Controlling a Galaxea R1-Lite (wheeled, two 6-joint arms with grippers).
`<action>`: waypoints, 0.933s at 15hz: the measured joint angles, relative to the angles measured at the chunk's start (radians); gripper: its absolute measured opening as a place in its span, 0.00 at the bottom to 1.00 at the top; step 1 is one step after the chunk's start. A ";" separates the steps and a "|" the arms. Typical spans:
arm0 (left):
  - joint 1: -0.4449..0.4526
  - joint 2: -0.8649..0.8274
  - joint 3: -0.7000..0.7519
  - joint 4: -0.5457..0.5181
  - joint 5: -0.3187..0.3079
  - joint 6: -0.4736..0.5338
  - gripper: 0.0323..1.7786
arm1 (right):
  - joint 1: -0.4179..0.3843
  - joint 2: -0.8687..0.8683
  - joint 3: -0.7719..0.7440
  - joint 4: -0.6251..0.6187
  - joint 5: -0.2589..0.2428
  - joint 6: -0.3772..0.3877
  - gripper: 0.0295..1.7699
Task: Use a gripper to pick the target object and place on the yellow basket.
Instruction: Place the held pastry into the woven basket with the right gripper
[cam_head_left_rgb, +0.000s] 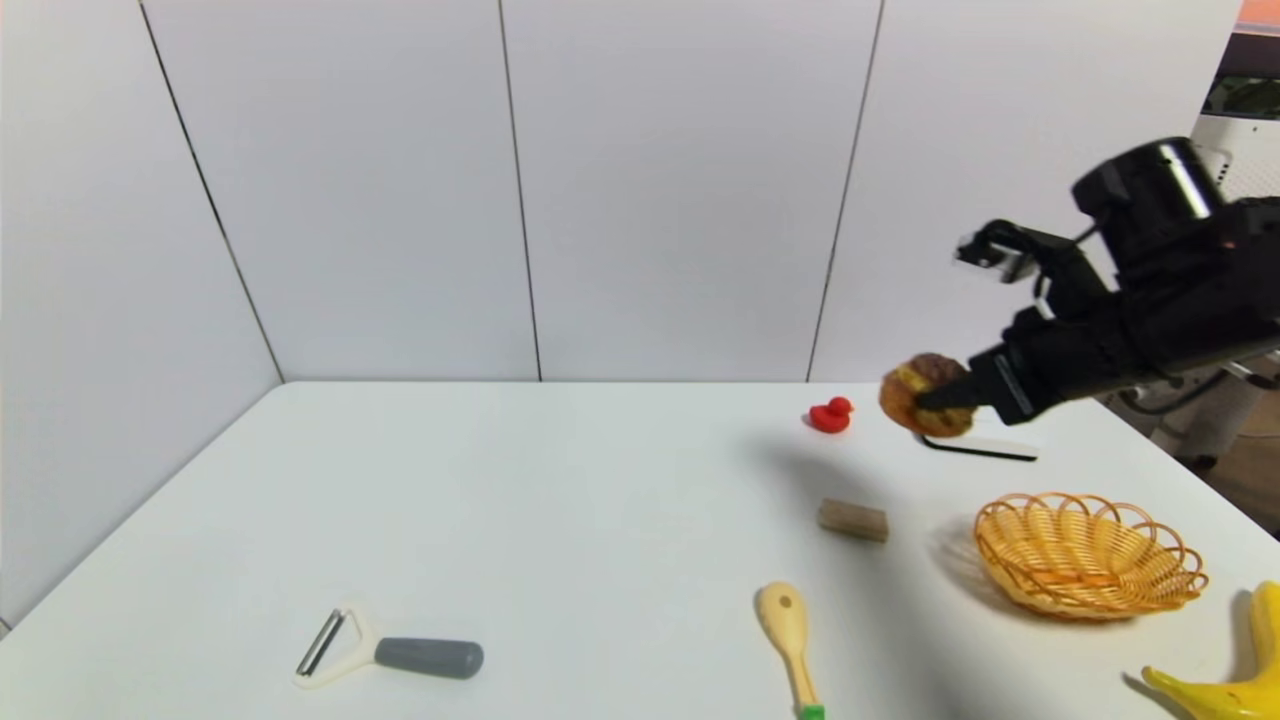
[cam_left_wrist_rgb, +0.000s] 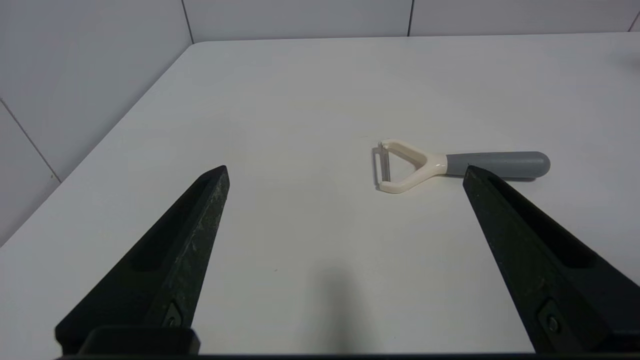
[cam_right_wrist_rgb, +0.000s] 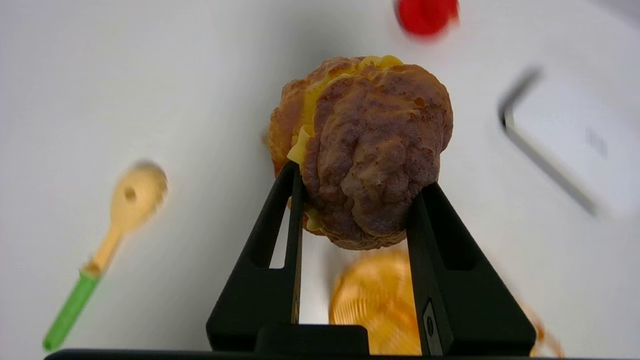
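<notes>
Right gripper (cam_head_left_rgb: 945, 400) is clamped on the toy cream puff (cam_head_left_rgb: 922, 393), held aloft above the table. The yellow wicker basket (cam_head_left_rgb: 1090, 553) lies nearer the robot, below the puff. Left gripper (cam_left_wrist_rgb: 345, 172) idles, fingers spread, near the peeler (cam_left_wrist_rgb: 450, 165).

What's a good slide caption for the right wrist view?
Right pincer holds the bun above the table, basket below.
</notes>
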 joint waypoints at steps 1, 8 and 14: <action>0.000 0.000 0.000 0.000 0.000 0.000 0.95 | -0.047 -0.064 0.093 -0.003 0.000 -0.001 0.33; 0.000 0.000 0.000 0.000 0.000 0.000 0.95 | -0.277 -0.193 0.416 -0.160 0.003 -0.003 0.32; 0.000 0.000 0.000 0.000 0.000 0.000 0.95 | -0.309 -0.050 0.396 -0.329 0.003 -0.004 0.32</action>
